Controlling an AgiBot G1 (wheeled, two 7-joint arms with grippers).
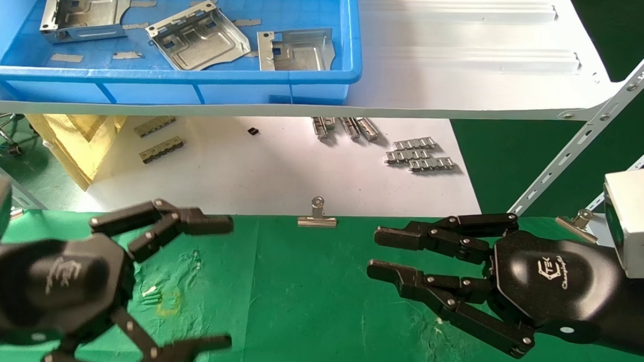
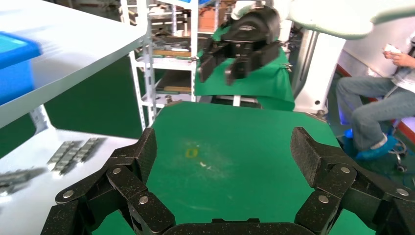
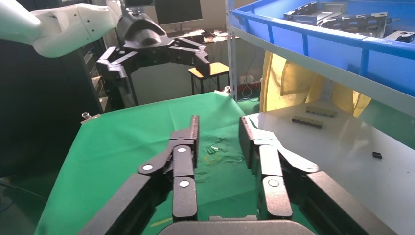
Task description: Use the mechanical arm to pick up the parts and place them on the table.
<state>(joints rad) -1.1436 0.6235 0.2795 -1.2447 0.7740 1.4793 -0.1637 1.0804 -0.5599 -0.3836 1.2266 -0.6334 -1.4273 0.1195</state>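
Three silvery brackets lie in a blue tray (image 1: 170,76) on the white shelf: one at the far left (image 1: 87,12), one in the middle (image 1: 198,34), one on the right (image 1: 297,50). They also show in the right wrist view (image 3: 342,17). My left gripper (image 1: 223,283) hangs open wide and empty over the left of the green table (image 1: 307,298); its wrist view shows only cloth between the fingers (image 2: 226,152). My right gripper (image 1: 377,253) is partly closed and empty over the table's right side, fingers pointing left (image 3: 219,129). Both are about level with and in front of the tray.
The white shelf (image 1: 465,73) overhangs a white sheet (image 1: 279,169) that carries small grey ridged strips (image 1: 419,155). A slanted shelf strut (image 1: 585,147) stands at the right. A binder clip (image 1: 316,219) sits on the table's far edge. A yellow mark (image 1: 169,302) is on the cloth. A seated person (image 2: 386,98) is nearby.
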